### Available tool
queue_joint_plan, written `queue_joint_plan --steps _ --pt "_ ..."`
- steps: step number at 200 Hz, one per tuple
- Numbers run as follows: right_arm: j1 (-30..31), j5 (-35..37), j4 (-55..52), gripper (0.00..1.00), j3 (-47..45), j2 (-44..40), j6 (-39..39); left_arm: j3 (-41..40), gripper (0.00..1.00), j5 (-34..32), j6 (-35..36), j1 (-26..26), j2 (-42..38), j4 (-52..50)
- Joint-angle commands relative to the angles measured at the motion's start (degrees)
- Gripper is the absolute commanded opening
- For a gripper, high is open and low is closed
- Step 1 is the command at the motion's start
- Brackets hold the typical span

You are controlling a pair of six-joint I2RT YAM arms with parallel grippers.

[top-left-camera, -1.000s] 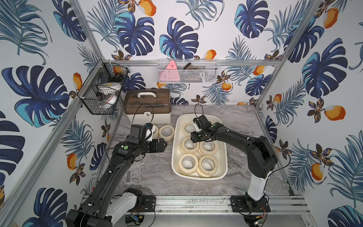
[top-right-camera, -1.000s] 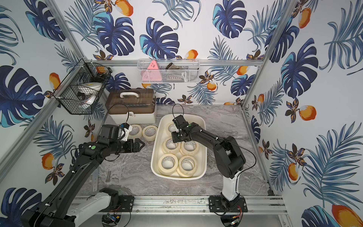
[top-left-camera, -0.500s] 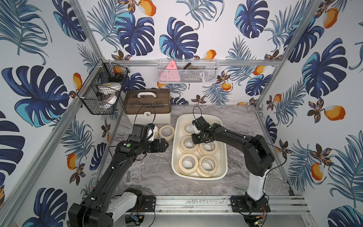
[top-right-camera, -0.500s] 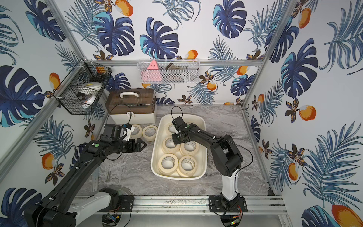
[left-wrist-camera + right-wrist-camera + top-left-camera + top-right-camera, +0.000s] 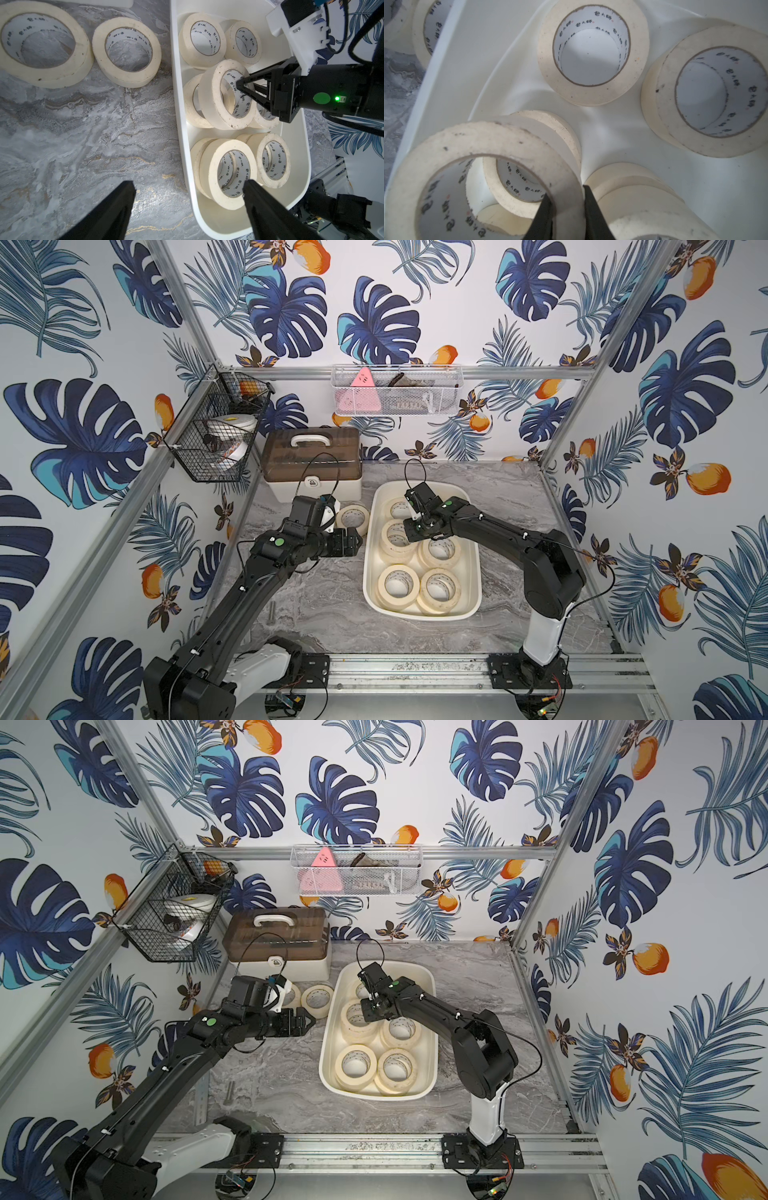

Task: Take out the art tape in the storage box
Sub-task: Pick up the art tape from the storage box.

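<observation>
Here, the right gripper (image 5: pixel 568 205) reaches into the box (image 5: pixel 471 572) and pinches the wall of one tape roll (image 5: pixel 209 97). One finger is inside the core and one outside, so the jaws are nearly closed on it. The tape roll is tipped on a slant above another in the middle of the box, on the side nearer the left arm. Whether the two touch cannot be told. Stacked rolls (image 5: pixel 438 589) lie flat around it, some at the far end of the box and some at the near end, each showing a pale printed core. Two loose rolls (image 5: pixel 318 1000) lie flat, side by side, on the grey marble table (image 5: pixel 324 605). They are just outside the box's left wall and in front of a white case (image 5: pixel 311 464) with a brown lid. The left gripper (image 5: pixel 189 182) hovers at the box's left rim, jaws spread wide and holding nothing.
</observation>
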Motion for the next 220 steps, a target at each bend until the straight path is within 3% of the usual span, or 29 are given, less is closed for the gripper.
queue_joint_plan --steps 1,81,147,185,220 --pt "0.8 2.6 -3.5 0.09 2.2 -1.3 3.4 3.0 0.87 -6.0 -2.4 -2.5 1.7 0.6" --pt "8.8 5.8 -5.3 0.09 11.7 -1.9 4.9 12.7 0.82 -14.3 -3.1 -7.3 8.8 -2.3" --pt "12.0 7.0 -6.9 0.09 16.8 -0.4 4.9 12.2 0.72 -18.4 1.5 -7.4 9.1 -4.4" --pt "13.1 7.1 -7.9 0.1 19.5 1.0 4.7 12.3 0.61 -19.6 2.7 -7.4 10.2 -4.9" --pt "13.9 6.8 -8.0 0.12 20.5 1.9 4.2 12.3 0.43 -20.2 3.0 -7.4 10.8 -4.9"
